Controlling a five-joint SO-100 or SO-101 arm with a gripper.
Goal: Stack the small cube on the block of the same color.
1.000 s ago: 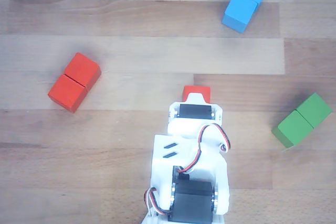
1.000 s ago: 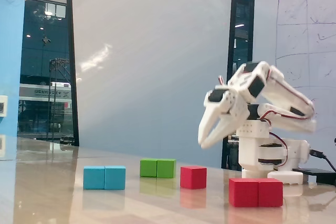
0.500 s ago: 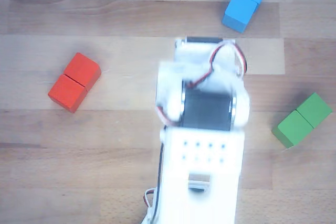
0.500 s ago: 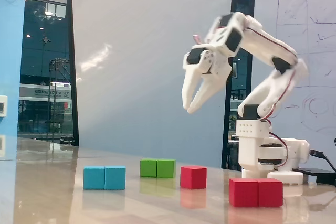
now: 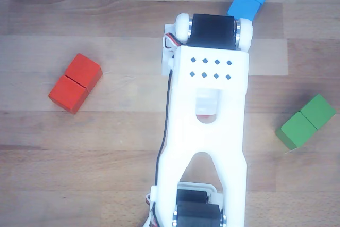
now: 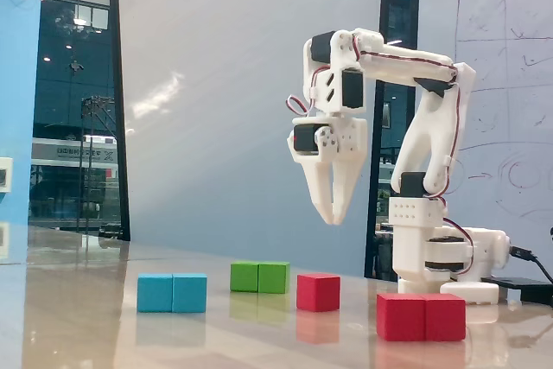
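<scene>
So compared to half a second ago the arm has swung its wrist down, and the gripper (image 6: 331, 213) now hangs pointing straight at the table, high above the small cube (image 6: 318, 291), fingers fully shut with nothing held. The small cube is a plain red wooden one sitting flat on the wooden table (image 6: 78, 317) in the fixed view, between the green block (image 6: 259, 276) to its left and farther back and the red block (image 6: 421, 316) to its right and nearer. That red block looks like two cubes joined at a seam, and the blue block (image 6: 172, 292) sits off to the left.
</scene>
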